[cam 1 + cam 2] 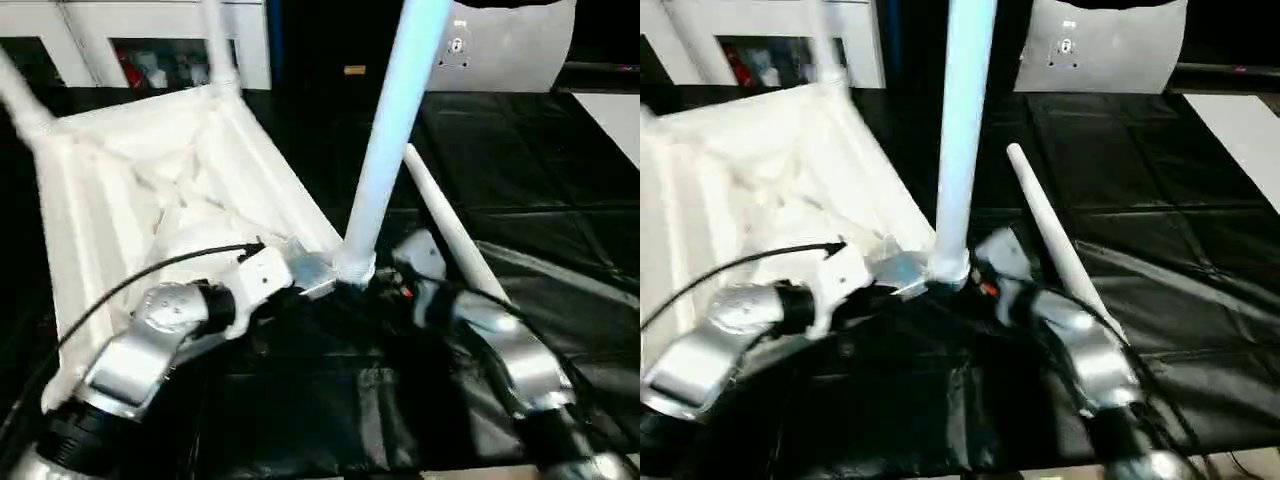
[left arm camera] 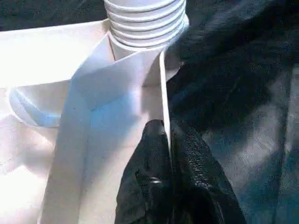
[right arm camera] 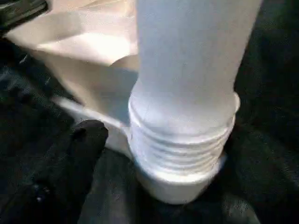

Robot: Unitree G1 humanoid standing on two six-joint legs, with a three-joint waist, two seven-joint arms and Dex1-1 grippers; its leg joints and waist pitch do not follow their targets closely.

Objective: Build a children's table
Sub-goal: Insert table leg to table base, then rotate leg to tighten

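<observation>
Centrally, the white table top (image 1: 150,190) is seen lying upside down on a black sheet (image 1: 560,200), its ribbed underside facing up and occupying the area from about nine to eleven o'clock of the head view. At its near corner, close to the middle of the scene, a leg (image 1: 395,120) is standing upright in the corner socket (image 1: 352,268), rising toward twelve o'clock and out of view. In the right wrist view the threaded collar (image 3: 180,149) of this leg is seen only partly sunk into the socket, with several ridges exposed.

The left gripper (image 2: 168,154) is clenched on the thin side wall of the table top, one black finger (image 2: 149,163) on each face of the wall, just beside the socket corner. The left forearm (image 1: 150,340) is reached in from about seven o'clock.

The right gripper (image 1: 400,285) is set close to the base of the leg, at about three o'clock of the collar. One black finger (image 3: 77,154) is seen beside the collar and apart from it; the fingers are spread and nothing is grasped by them. The right forearm (image 1: 510,350) is extended from about five o'clock.

A loose leg (image 1: 455,225) is lying flat on the sheet between one and three o'clock of the socket, just behind the right gripper. Two more legs (image 1: 215,40) are stood up at the far corners of the table top, near ten and eleven o'clock.
</observation>
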